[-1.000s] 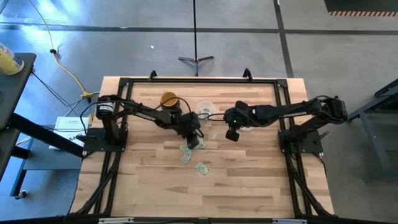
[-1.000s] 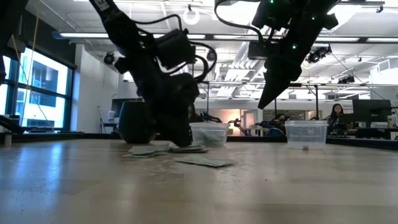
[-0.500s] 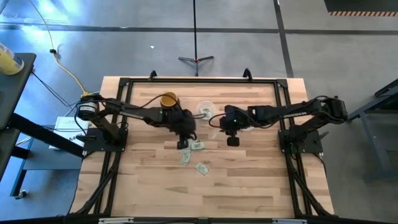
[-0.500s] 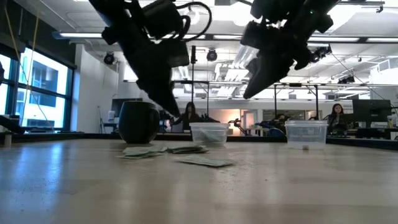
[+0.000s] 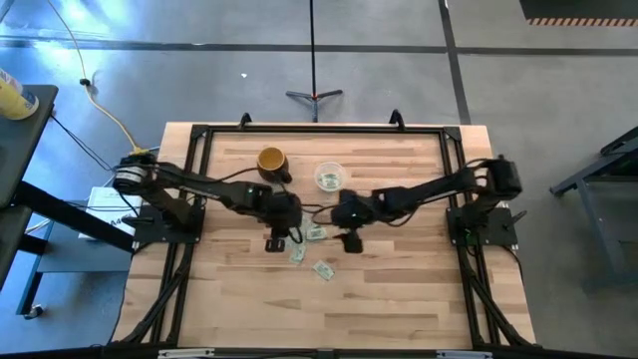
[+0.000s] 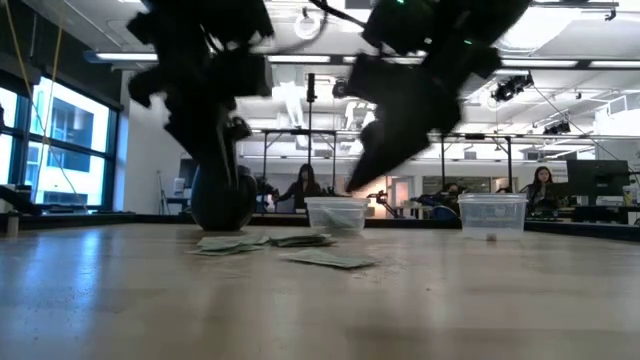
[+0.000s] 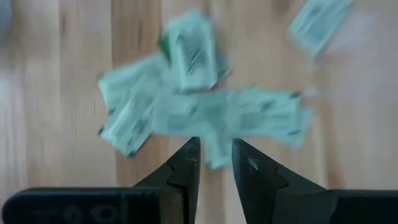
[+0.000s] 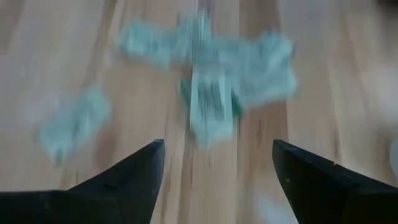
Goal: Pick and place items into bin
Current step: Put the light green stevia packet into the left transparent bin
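Several pale-green slips, the items, lie flat on the wooden table: a small overlapping heap, one just nearer and one apart. The bin, a clear round bowl, stands beyond them, right of the yellow mug. My left gripper hovers left of the heap, its fingers a narrow gap apart with nothing between them. My right gripper hovers right of the heap, open wide and empty.
A second clear container stands farther right; my right arm covers it in the high view. A black frame runs around the tabletop. Bare wood stretches from the slips to the near edge. People sit in the room behind.
My left gripper has risen from the heap, where it was down at the table, and gone toward the table's left and near edges. My right gripper has swung left and slightly nearer, from beside the bin's right toward the heap, coming lower.
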You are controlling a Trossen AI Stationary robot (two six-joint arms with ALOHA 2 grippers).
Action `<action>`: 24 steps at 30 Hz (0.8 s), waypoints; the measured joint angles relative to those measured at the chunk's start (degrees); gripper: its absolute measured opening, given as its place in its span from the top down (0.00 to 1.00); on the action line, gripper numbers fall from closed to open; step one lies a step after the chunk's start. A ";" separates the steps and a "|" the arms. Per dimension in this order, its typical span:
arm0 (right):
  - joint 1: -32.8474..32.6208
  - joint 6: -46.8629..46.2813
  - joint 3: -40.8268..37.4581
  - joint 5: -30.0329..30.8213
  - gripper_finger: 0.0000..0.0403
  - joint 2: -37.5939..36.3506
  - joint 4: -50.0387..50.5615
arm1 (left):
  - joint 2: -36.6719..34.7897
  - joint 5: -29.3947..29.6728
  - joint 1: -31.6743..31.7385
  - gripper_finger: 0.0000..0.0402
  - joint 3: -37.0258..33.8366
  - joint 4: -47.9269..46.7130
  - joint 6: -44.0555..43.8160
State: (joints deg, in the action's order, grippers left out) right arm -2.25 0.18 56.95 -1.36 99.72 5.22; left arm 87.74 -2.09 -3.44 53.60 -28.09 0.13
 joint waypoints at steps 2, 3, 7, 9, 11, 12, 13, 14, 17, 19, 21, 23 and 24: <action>-0.64 -0.24 3.90 1.30 0.29 2.88 -0.11 | -2.84 0.12 -1.33 0.68 -2.21 1.46 -0.76; -0.92 -0.31 5.68 2.01 0.30 4.14 0.15 | -4.43 0.73 -2.00 0.68 -3.76 1.04 -1.45; -1.90 -2.30 11.23 6.97 0.34 8.77 5.91 | -12.59 3.36 -3.86 0.68 -11.59 0.70 -5.90; -2.23 -3.98 12.22 8.41 0.37 10.32 6.91 | -17.43 4.63 -4.58 0.68 -15.11 1.68 -8.40; -2.66 -4.75 12.69 8.52 0.39 11.59 6.85 | -22.22 5.80 -5.00 0.68 -18.47 0.93 -10.12; -2.94 -4.65 12.72 8.79 0.40 11.85 6.67 | -24.39 6.30 -5.03 0.68 -19.65 0.90 -10.85; -3.33 -4.31 12.68 9.42 0.41 12.11 6.61 | -26.47 7.05 -4.98 0.68 -20.61 1.03 -11.56; -3.69 -4.19 12.67 10.00 0.42 12.43 6.51 | -28.55 7.61 -4.81 0.68 -21.59 1.09 -12.16; -4.42 -3.71 12.63 9.97 0.44 13.51 7.10 | -33.22 10.16 -4.87 0.68 -23.65 0.47 -12.42; -4.85 -3.22 12.63 10.08 0.45 14.11 7.01 | -35.68 11.12 -4.85 0.68 -24.31 -0.73 -12.42; -5.12 -2.68 12.65 11.31 0.47 14.75 6.73 | -36.92 11.94 -4.85 0.68 -24.60 -1.09 -12.42; -5.21 -3.02 12.65 12.25 0.48 15.58 6.46 | -37.82 12.20 -4.81 0.68 -25.10 -2.73 -12.19; -5.19 -3.11 12.65 12.33 0.49 15.68 6.27 | -37.93 12.26 -4.83 0.68 -25.15 -2.78 -12.20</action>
State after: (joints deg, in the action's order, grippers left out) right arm -7.44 -2.94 69.60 10.97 115.39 11.49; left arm 49.80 10.17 -8.27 28.45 -30.87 -12.08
